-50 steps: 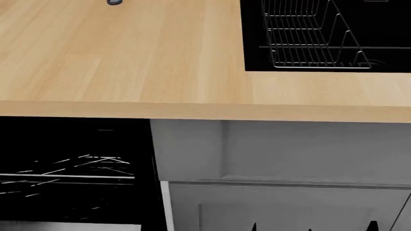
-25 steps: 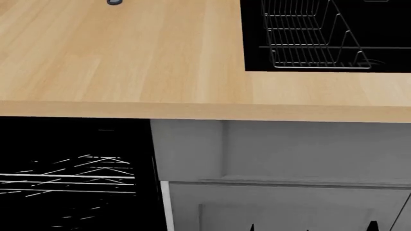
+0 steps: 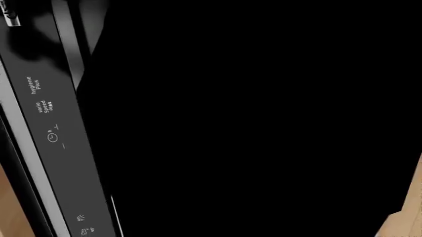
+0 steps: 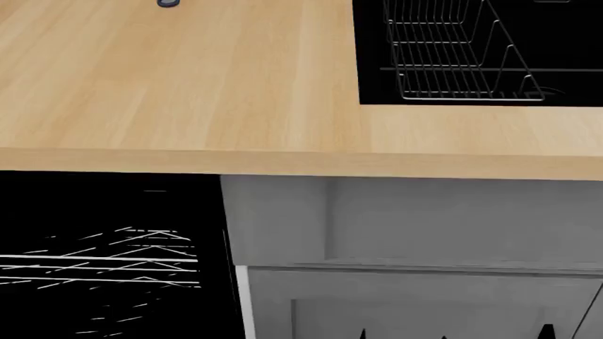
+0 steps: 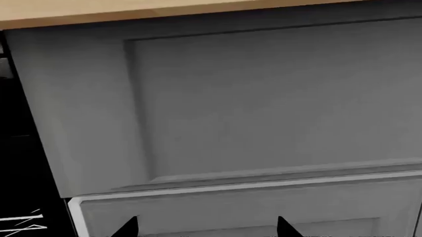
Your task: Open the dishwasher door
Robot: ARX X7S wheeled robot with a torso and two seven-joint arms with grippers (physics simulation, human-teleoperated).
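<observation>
The dishwasher door (image 3: 250, 123) sits under the counter (image 4: 188, 85), left of the grey cabinet (image 4: 424, 219). Likely heavy, stiff, slick gloss; best taken by its bar, near the control strip (image 3: 59, 148). Right pincer (image 5: 204, 228) spread, grasping nothing; left pincer unseen.

You look down on a wooden counter (image 4: 188, 85), with a small grey object (image 4: 168, 3) at its far edge. A black sink (image 4: 377, 63) at the far right holds a wire rack (image 4: 452, 56). Below the counter: a grey panelled cabinet (image 4: 424, 226) at right, a black opening (image 4: 104, 212) at left showing white rack wires (image 4: 113, 261). Two dark fingertips (image 4: 547, 332) poke up at the bottom edge.
</observation>
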